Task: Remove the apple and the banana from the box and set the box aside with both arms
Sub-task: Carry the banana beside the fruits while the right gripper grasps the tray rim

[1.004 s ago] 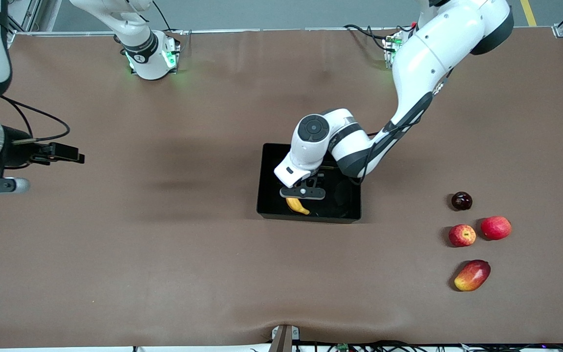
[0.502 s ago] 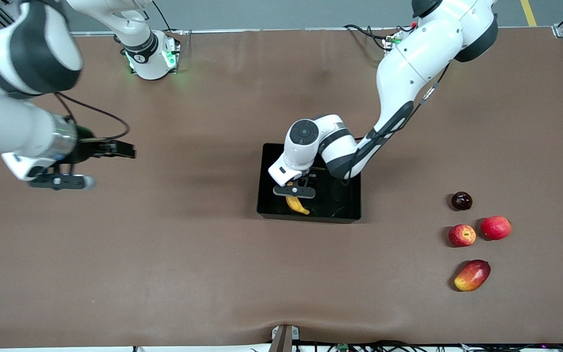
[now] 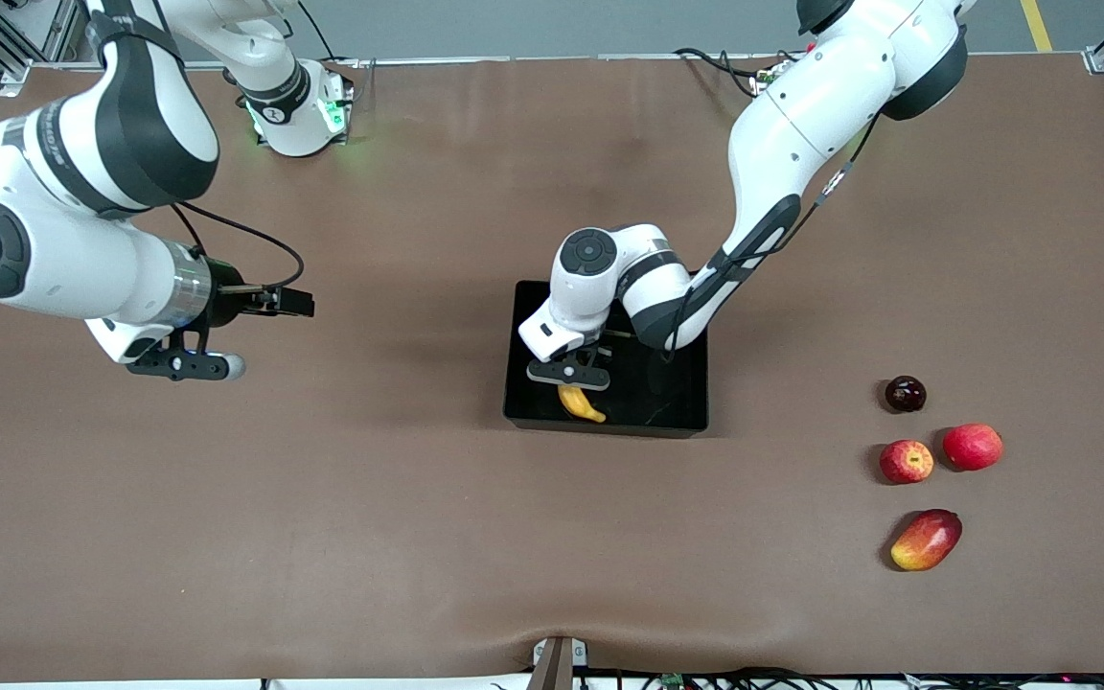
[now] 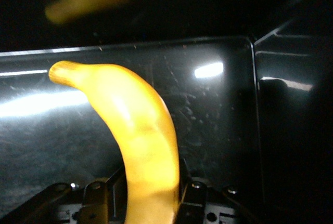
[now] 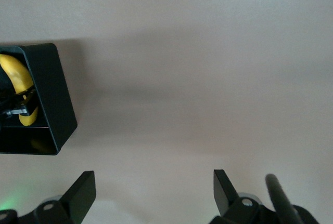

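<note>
Clearly midway, judging from the front view: apple (image 3: 906, 461) already out, resting on the table toward the left arm's end beside a pinkish-red fruit (image 3: 973, 447), a dark fruit (image 3: 905, 393) and a mango (image 3: 926, 540). Banana (image 3: 580, 403) not yet out of the box (image 3: 686, 407), lying near the wall closest to the camera, with the left gripper (image 3: 568, 375) down inside on it. Right gripper (image 3: 178, 363) over bare table toward the right arm's end, well apart from the box.

Next, from the left wrist view: jaws clamped on the banana (image 4: 140, 146) at its thick middle, its stem pointing at the glossy wall of the box (image 4: 218, 125).

Lastly, from the right wrist view: right gripper (image 5: 153, 195) with fingers wide apart, holding nothing; box (image 5: 52, 96) off at the edge, banana (image 5: 18, 86) inside.

Left to do, by this reckoning: lifting the banana out, then shifting the box with both arms.
</note>
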{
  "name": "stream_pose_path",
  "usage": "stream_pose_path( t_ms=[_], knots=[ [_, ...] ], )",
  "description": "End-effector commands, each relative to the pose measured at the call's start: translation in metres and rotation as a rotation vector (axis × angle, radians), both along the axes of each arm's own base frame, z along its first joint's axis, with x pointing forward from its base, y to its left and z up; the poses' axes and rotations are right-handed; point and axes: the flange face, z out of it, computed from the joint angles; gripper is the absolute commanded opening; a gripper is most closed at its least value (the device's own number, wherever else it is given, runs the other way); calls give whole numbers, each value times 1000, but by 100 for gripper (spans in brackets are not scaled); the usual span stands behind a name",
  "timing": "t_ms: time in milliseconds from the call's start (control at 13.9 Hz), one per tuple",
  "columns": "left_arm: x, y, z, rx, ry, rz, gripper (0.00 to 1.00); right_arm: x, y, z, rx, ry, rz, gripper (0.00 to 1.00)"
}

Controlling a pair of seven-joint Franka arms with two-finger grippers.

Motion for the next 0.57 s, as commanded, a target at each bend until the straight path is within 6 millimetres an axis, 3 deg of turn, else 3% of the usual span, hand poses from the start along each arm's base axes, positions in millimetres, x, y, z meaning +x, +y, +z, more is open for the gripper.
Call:
stream_pose_path(
  t_ms=[0, 143, 359, 502],
  knots=[
    [10, 3, 33, 11, -75, -15, 0, -12, 6, -12, 42, 2, -46, 100],
    [17, 6, 61, 13, -108, -22, 0, -16, 13, -22, 83, 3, -71, 100],
    [24, 15, 101, 47, -136, 5, 0, -26, 47, -35, 60, 3, -110, 100],
    [41, 38, 125, 82, -150, 48, 0, -32, 80, -43, 58, -39, -117, 100]
  ],
)
